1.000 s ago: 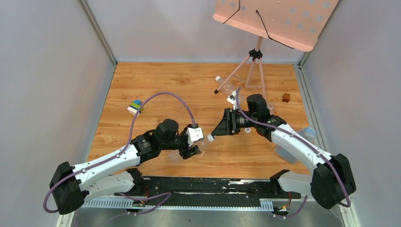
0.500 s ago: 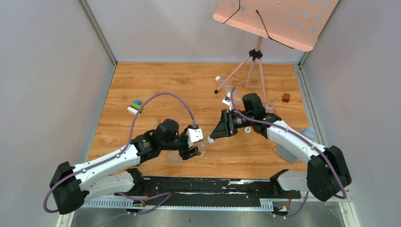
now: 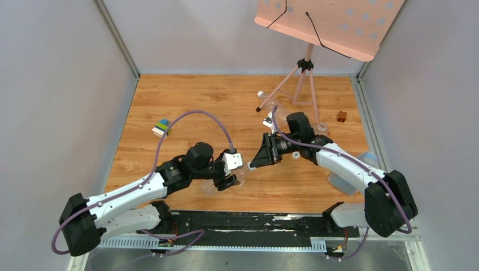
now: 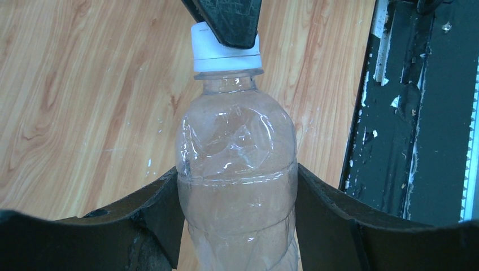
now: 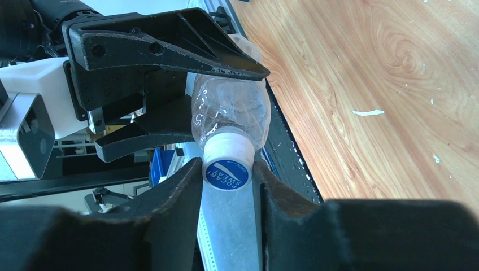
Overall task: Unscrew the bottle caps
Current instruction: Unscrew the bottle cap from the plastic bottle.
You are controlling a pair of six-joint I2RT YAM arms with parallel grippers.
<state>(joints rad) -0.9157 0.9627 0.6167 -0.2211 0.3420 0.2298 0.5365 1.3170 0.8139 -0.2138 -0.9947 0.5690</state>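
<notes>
A clear plastic bottle (image 4: 237, 152) is held level above the table, my left gripper (image 4: 237, 183) shut on its body with a finger pressed against each side. The bottle's white cap (image 5: 227, 166), with a blue label on top, points toward the right arm. My right gripper (image 5: 227, 176) is shut on that cap, both pads touching its sides. From above, the two grippers meet near the table's front middle, the left gripper (image 3: 233, 176) and the right gripper (image 3: 252, 164) end to end. One right fingertip (image 4: 229, 22) covers the cap's top (image 4: 225, 53) in the left wrist view.
Another clear bottle (image 3: 268, 102) with a white cap (image 3: 260, 94) lies at the back by the pink stand's tripod (image 3: 305, 65). A brown cube (image 3: 341, 116) sits at the back right. More clear bottles (image 3: 361, 164) lie at the right edge. A striped block (image 3: 162, 127) is at the left.
The right gripper slid left onto the cap and its jaws closed on it. The left arm and the bottle stayed still.
</notes>
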